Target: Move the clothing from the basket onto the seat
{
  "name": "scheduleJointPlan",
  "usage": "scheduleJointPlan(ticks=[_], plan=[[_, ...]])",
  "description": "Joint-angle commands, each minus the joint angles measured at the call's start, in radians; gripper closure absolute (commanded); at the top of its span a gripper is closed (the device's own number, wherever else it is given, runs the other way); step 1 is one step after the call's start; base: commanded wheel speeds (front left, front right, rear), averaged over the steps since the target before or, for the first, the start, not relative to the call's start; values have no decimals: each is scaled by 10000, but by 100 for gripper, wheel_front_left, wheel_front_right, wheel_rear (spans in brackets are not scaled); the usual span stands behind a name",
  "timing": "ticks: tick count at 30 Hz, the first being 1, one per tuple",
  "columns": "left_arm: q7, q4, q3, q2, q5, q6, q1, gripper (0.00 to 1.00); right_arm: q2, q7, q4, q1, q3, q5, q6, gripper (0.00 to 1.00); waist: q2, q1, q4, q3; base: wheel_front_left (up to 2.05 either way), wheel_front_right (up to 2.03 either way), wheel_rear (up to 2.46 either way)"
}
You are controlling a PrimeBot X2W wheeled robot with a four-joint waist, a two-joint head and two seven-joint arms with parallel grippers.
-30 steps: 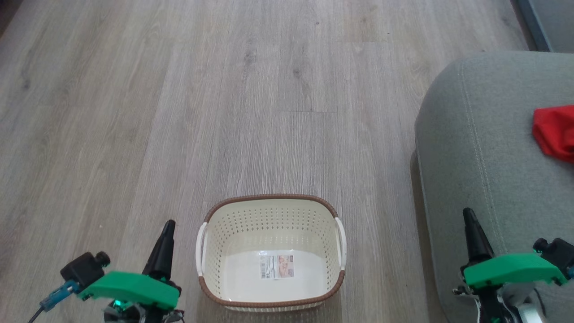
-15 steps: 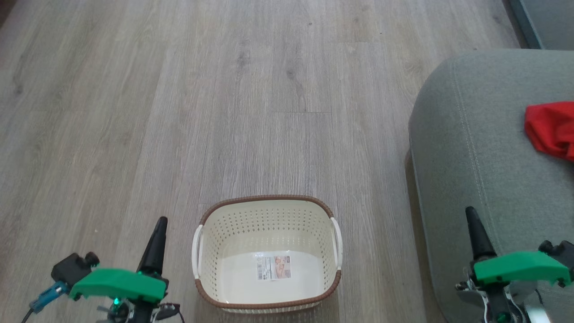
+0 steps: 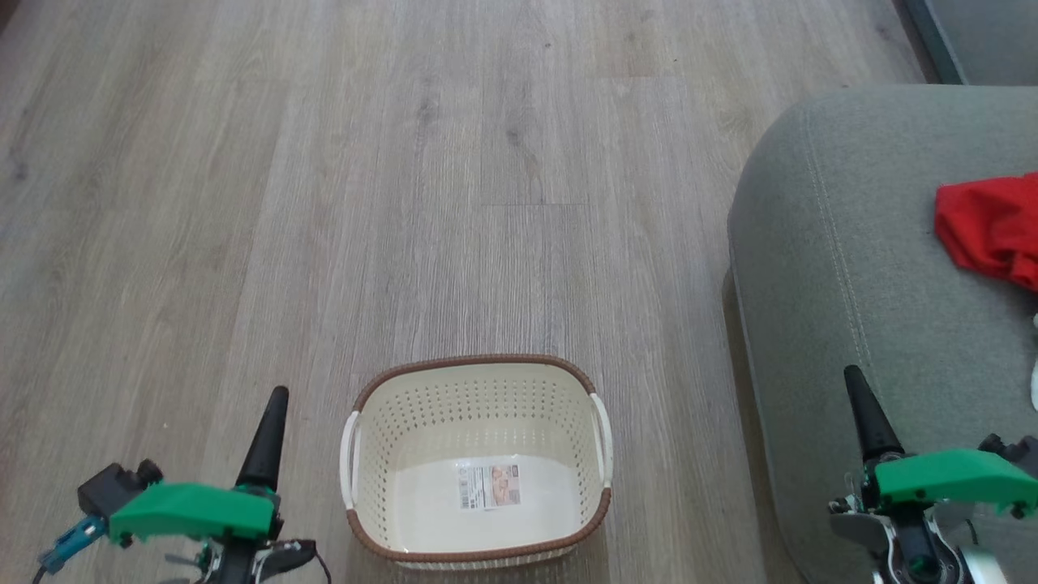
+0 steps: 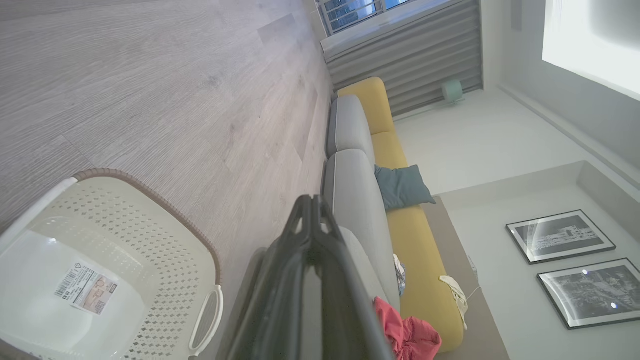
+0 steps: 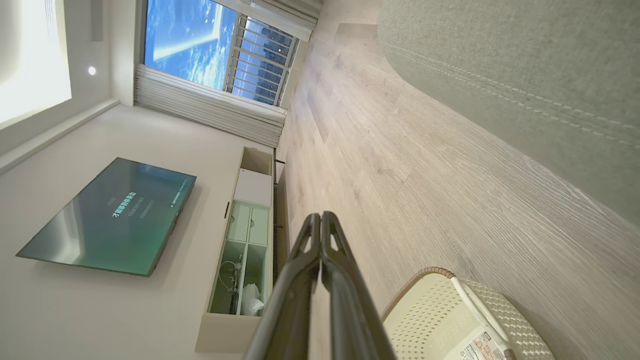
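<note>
The cream basket (image 3: 474, 373) with a brown rim stands on the wood floor at lower centre; inside it I see just a paper label on its bottom. It also appears in the left wrist view (image 4: 165, 240) and the right wrist view (image 5: 440, 310). Red clothing (image 3: 989, 227) lies on the grey-green seat (image 3: 843, 268) at the right edge, and shows as a red heap (image 4: 407, 335) in the left wrist view. My left gripper (image 3: 277, 396) is shut, empty, left of the basket. My right gripper (image 3: 851, 375) is shut, empty, over the seat's front part.
Bare wood floor (image 3: 405, 178) stretches beyond and left of the basket. A long grey and yellow sofa (image 4: 380, 150) with a teal cushion runs along the wall. A TV (image 5: 110, 215) hangs above a low cabinet (image 5: 245, 240) on the opposite wall.
The whole head view has shifted slightly, so the camera moved. Both grippers stay shut and low in the picture, and the basket and clothing hold their places.
</note>
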Motion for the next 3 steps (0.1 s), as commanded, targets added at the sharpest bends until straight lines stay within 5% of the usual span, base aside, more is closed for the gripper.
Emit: scheduleJointPlan(ticks=[1,3], plan=[[93,-299,349,150,-274,-11,-584,100,-77,79,-383,-548,91,283,1,100,0,0,-18,-3,0,0,0],[151,-296,395,149,-495,-11,-599,100,-78,138,-388,-561,76,503,1,100,0,0,-45,-7,0,0,0]])
